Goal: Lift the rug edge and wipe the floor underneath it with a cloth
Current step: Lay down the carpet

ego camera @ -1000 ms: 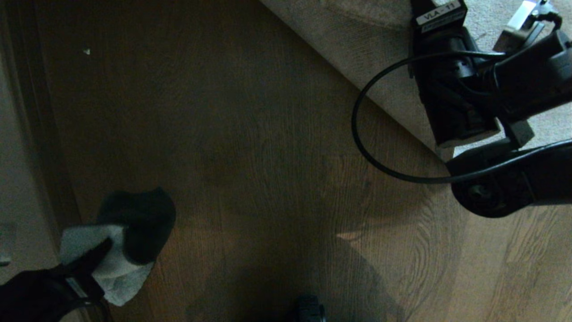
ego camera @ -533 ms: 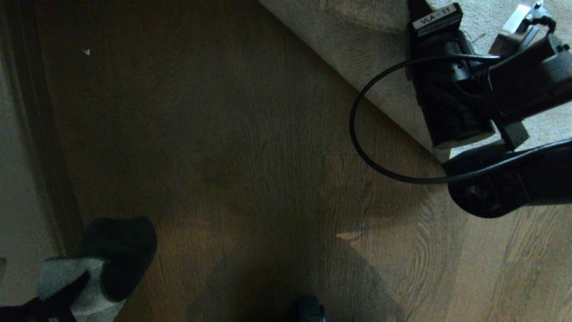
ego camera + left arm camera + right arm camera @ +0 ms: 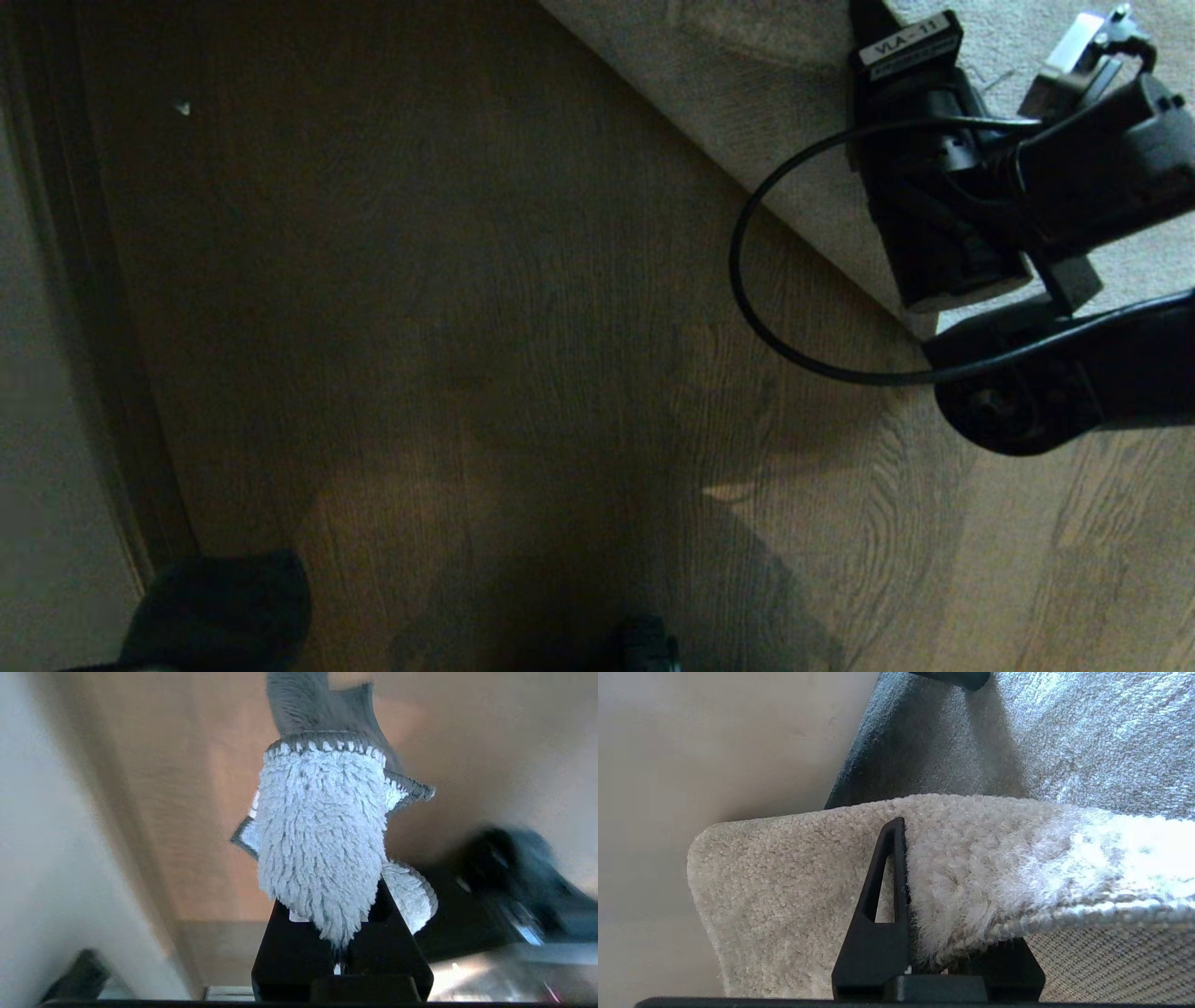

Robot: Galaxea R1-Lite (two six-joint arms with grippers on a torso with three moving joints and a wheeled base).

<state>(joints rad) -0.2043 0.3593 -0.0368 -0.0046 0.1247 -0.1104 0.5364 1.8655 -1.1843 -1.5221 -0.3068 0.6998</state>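
The pale plush rug (image 3: 794, 140) lies at the upper right, and its edge (image 3: 822, 233) runs slantwise over the dark wooden floor (image 3: 523, 327). My right gripper (image 3: 934, 299) is shut on the rug edge (image 3: 962, 896) and holds the corner (image 3: 784, 882) raised, so the woven backing (image 3: 1111, 961) shows. One finger (image 3: 882, 896) lies on the pile; the other is hidden under it. In the left wrist view my left gripper (image 3: 338, 933) is shut on the shaggy whitish cloth (image 3: 322, 835), held off the floor (image 3: 187, 812). In the head view only a dark flap (image 3: 219, 607) of the cloth shows.
A pale wall (image 3: 47, 373) with a dark skirting strip (image 3: 93, 327) runs along the left side. A black cable (image 3: 747, 299) loops out from the right arm over the floor. A small pale speck (image 3: 182, 108) lies far left. A dark robot part (image 3: 644, 649) sits at the bottom edge.
My left gripper with the cloth has drawn back toward the near left corner and has almost left the head view. The right gripper has stayed on the rug edge.
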